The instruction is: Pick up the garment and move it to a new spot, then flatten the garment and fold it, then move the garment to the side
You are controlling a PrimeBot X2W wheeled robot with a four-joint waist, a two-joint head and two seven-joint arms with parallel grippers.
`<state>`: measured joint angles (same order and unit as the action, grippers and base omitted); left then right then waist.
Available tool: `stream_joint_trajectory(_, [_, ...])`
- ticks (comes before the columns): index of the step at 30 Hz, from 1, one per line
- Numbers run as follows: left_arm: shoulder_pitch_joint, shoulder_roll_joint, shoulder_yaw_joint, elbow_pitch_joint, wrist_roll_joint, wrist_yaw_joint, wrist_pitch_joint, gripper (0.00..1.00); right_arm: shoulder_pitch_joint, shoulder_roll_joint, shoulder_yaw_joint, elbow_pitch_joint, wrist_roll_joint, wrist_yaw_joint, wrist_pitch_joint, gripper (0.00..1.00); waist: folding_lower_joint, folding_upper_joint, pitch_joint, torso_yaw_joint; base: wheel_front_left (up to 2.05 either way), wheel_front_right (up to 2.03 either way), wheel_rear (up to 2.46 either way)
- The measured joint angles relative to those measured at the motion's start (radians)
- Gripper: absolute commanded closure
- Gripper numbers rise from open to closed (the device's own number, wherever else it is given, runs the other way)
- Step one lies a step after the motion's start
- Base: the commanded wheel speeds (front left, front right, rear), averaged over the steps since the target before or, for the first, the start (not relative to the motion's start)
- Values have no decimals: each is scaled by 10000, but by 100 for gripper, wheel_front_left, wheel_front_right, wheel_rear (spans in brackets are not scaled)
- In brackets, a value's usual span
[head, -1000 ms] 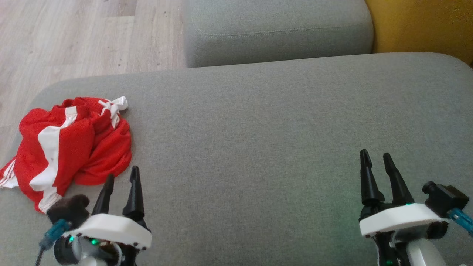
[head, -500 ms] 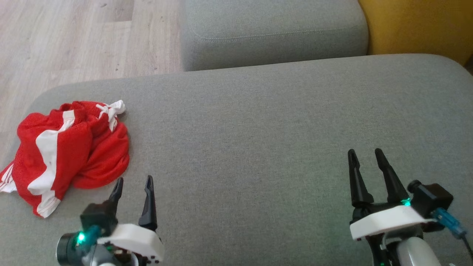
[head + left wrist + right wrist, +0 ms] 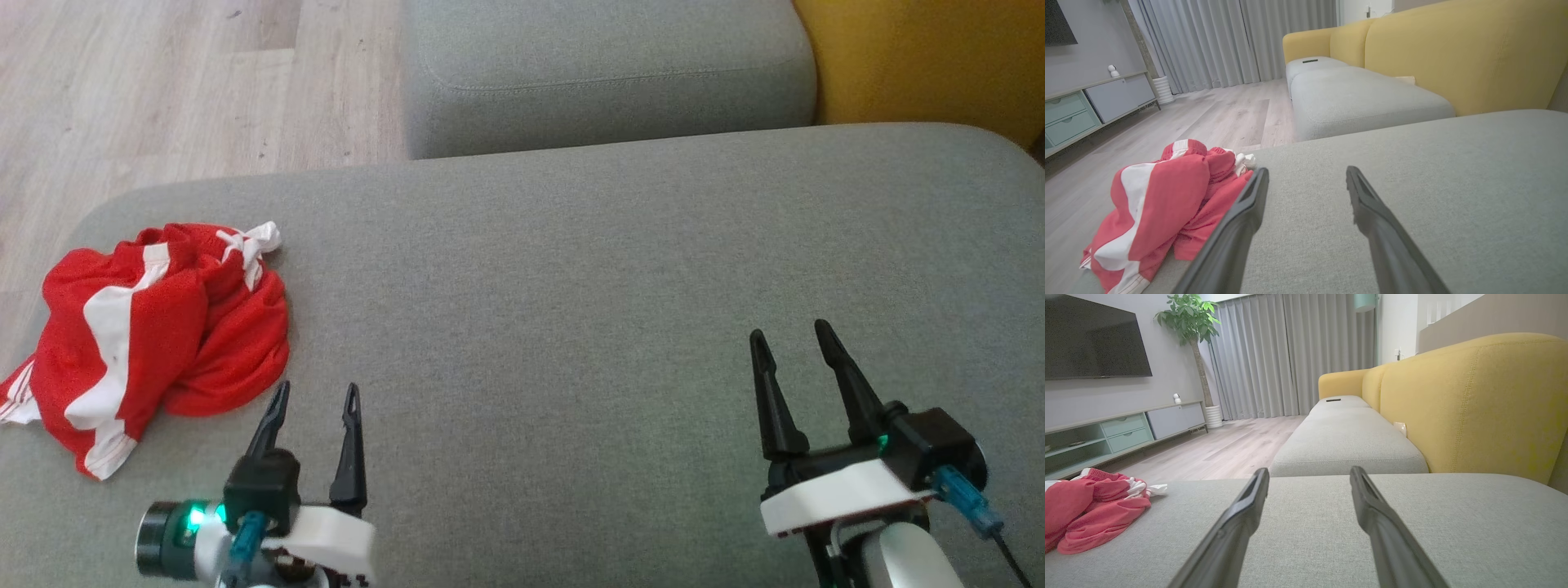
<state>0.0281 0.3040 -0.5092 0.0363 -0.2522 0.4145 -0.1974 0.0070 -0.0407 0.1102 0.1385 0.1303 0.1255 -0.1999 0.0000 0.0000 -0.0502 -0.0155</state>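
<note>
On grey cushion, crumpled garment, yellow backrest

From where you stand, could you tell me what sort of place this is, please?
Most likely a home living room: a yellow-backed sofa, a wall-mounted television above a low media cabinet, and a potted plant beside floor-length curtains.

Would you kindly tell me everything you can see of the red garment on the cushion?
The garment is red with broad white stripes and a bunched white tie at its far side; the cloth looks like a soft knit. It lies crumpled in a loose heap, neither spread nor folded, at the left end of the grey cushion, which bears it. The open left gripper is close beside it, seemingly not touching.
</note>
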Motion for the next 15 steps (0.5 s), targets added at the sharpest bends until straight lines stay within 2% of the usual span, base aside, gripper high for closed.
stream_joint_trajectory(2, [2, -48, 36, -176, -117, -29, -82, 0, 1, -2, 4, 0, -12, 0, -46, 0, 0, 0, 9, 11, 0, 0, 0])
stream_joint_trajectory(8, [168, -537, 700, -593, -328, -500, -253, 0, 5, -4, 42, 44, 368, 2, -205, 0, 0, 0, 24, 47, 0, 0, 0])
stream_joint_trajectory(11, [363, -922, 1306, -878, -278, -947, -336, 0, 9, -4, 115, 117, 874, 2, -293, 0, 0, 0, 24, 56, 0, 0, 0])
stream_joint_trajectory(15, [744, -1275, 1833, -959, 307, -1649, -426, 0, 12, -6, 128, 403, 1482, 2, -399, 0, 0, 0, 5, 55, 0, 0, 0])
